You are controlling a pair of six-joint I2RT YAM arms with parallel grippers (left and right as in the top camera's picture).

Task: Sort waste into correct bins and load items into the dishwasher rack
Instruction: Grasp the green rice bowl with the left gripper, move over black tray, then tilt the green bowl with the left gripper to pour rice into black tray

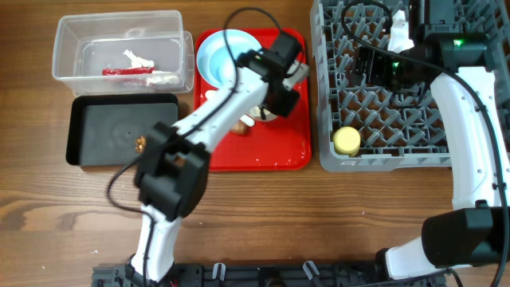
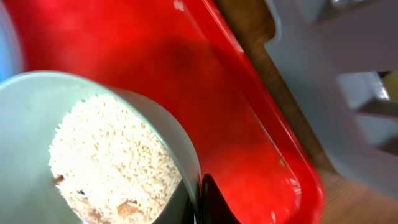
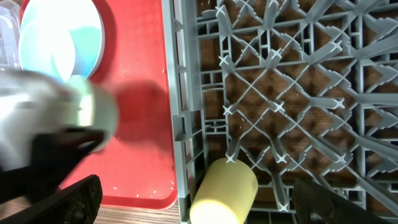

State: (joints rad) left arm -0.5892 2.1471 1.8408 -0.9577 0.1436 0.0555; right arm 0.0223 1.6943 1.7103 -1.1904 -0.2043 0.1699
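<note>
Though mint-green, bowl (image 2: 28, 118) white with rice (image 2: 109, 158)

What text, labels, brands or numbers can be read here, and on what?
No text is readable in any view.
On the red snack wrapper in the clear plastic rectangular tub: any print is too small to read.
On the large grey plastic dishwasher rack, small yellow cup, red serving tray and pale mint-green bowl of rice: no markings visible.
</note>
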